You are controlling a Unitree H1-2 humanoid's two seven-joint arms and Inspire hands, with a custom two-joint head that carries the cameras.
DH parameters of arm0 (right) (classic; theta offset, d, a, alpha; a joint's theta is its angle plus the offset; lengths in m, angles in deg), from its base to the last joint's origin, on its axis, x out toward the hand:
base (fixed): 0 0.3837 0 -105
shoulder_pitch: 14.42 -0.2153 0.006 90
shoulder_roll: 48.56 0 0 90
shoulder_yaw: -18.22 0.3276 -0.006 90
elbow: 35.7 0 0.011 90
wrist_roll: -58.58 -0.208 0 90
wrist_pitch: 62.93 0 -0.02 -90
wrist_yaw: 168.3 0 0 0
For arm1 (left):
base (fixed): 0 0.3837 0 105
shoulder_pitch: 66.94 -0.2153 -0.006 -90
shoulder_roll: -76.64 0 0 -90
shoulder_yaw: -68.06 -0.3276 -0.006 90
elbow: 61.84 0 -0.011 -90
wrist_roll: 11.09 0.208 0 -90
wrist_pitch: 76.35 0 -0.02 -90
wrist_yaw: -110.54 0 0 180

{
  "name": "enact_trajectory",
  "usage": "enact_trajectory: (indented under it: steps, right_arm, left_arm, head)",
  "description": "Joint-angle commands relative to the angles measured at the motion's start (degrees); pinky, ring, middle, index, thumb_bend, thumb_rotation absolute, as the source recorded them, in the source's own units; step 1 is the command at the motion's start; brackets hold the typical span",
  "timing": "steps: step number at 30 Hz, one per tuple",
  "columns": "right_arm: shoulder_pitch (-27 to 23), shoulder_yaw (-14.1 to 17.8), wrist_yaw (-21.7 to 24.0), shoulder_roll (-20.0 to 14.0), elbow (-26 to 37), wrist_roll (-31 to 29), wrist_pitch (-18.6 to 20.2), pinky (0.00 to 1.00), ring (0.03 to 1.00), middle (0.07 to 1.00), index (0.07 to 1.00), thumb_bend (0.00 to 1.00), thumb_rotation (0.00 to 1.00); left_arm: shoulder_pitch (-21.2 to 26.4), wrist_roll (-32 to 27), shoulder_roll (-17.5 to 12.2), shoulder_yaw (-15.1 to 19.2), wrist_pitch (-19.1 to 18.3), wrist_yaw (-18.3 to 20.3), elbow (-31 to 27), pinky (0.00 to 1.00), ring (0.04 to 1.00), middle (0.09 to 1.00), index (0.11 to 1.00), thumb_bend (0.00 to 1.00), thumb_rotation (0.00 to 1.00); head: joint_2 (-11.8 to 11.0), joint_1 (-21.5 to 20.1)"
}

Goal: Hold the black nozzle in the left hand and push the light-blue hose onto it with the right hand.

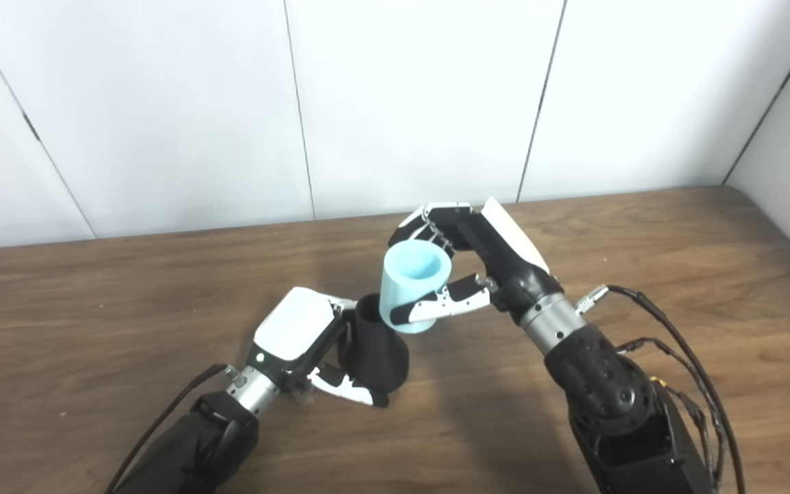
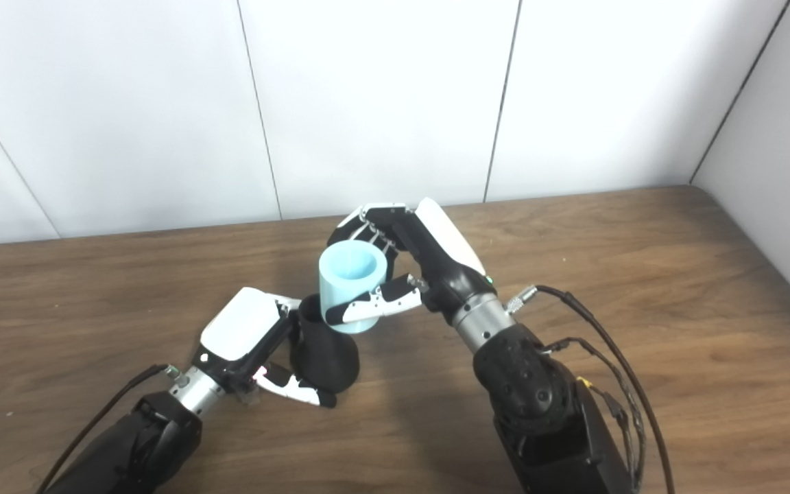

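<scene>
Black and flared, the plastic nozzle (image 1: 376,350) sits gripped in the left hand (image 1: 299,339) on the wooden tabletop (image 1: 93,309), its narrow neck rising beside the light-blue cylindrical hose (image 1: 412,288), which the right hand (image 1: 474,264) clasps.

From the right eye view, the hose's lower end looks touching the neck, tilted off-axis, not yet seated.

We see a light-blue hose (image 1: 414,291) (darker inside its open end) and a matte black nozzle (image 1: 376,346). The left robot hand (image 1: 299,336) has a white back, black and white fingers and a small green light. The right robot hand (image 1: 481,257) is likewise white and black, with a silver wrist. The counter (image 1: 676,274) shows brown wood grain; the wall panels (image 1: 422,96) are white with dark seams.
</scene>
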Motion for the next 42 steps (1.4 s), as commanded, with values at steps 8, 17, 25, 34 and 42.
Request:
enact_trajectory:
  steps: [8, 17, 25, 34, 42]
  right_arm:
    - [-3.66, 3.09, -1.64, 1.21, 0.98, -2.70, -2.26, 0.27, 0.385, 0.466, 0.540, 0.51, 0.00]
    - [-5.16, 4.15, -1.20, 1.90, 1.76, -5.09, -1.14, 0.25, 0.379, 0.455, 0.545, 0.51, 0.00]
    - [-5.22, 2.81, -1.98, 2.04, -0.58, -3.67, -3.47, 0.27, 0.393, 0.457, 0.541, 0.51, 0.00]
    - [-4.69, 1.30, -2.96, 2.81, -3.00, -3.06, -5.09, 0.28, 0.399, 0.461, 0.537, 0.51, 0.00]
    - [-3.30, 0.18, -4.75, 2.89, -4.76, -2.98, -8.24, 0.29, 0.400, 0.462, 0.537, 0.51, 0.00]
  left_arm:
    - [-9.48, 0.20, 2.23, -5.36, 1.06, 2.86, 9.80, 0.31, 0.400, 0.466, 0.533, 0.50, 0.00]
    - [-9.05, 0.36, 2.82, -5.53, 1.03, 2.40, 11.46, 0.31, 0.397, 0.462, 0.533, 0.50, 0.00]
    - [-8.68, 0.42, 3.17, -6.26, 0.94, 2.50, 12.36, 0.30, 0.388, 0.459, 0.538, 0.50, 0.00]
    - [-8.92, 0.76, 3.12, -6.58, 0.45, 2.72, 11.62, 0.30, 0.392, 0.458, 0.534, 0.50, 0.00]
    - [-9.84, 0.11, 2.55, -6.33, 0.01, 3.82, 9.55, 0.30, 0.400, 0.460, 0.531, 0.50, 0.00]
  head:
    - [-0.06, -0.16]
    - [-0.60, -0.26]
    - [-0.43, 0.41]
    - [-0.07, 1.00]
    - [0.30, 1.10]
